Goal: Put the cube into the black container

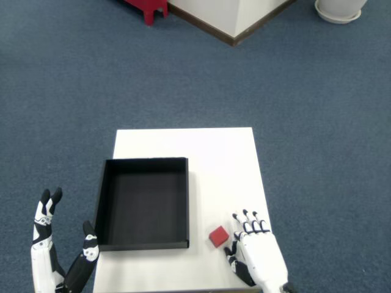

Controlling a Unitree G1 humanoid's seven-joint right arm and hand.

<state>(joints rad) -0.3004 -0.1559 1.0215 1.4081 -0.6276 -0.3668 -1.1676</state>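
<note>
A small red cube (pixel 219 236) lies on the white table (pixel 220 159), just right of the black container's (pixel 143 202) near right corner. My right hand (pixel 255 253) rests at the table's near right, fingers spread and pointing away from me, thumb close beside the cube; I cannot tell whether it touches. Nothing is in the hand. The square, shallow container holds nothing.
The left hand (pixel 52 253) hovers open off the table's near left edge. Blue carpet surrounds the table. A red object (pixel 146 7), a white wall corner (pixel 232 18) and a white round base (pixel 338 9) sit far back.
</note>
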